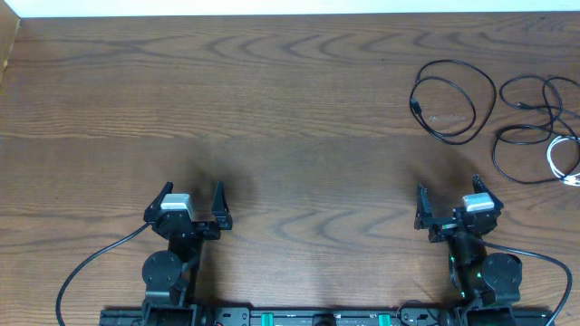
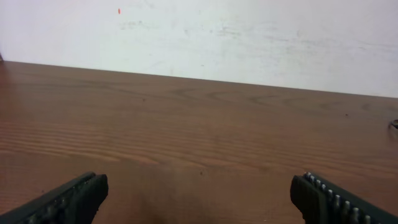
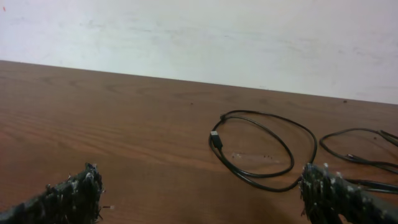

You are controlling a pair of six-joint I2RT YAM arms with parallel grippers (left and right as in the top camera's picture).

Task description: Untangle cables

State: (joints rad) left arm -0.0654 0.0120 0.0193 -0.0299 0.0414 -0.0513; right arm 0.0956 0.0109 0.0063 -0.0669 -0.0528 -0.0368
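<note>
arms sit folded low at the near edge of the table (image 1: 290,109), well apart, wrists pointing across the wood. left gripper (image 1: 192,192) and right gripper (image 1: 449,192) both have jaws spread wide, holding nothing. cables lie far right, ahead of the right arm: one black cable (image 1: 416,106) in a loose loop, a second black cable (image 1: 550,113) overlapping a white cable (image 1: 554,158) at the edge.

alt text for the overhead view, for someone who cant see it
Thin cables lie at the far right of a wooden table: one black cable looped alone, a second black cable in messy loops beside a white cable at the frame's edge. The left gripper and right gripper sit at the near edge, fingers open and empty.
</note>
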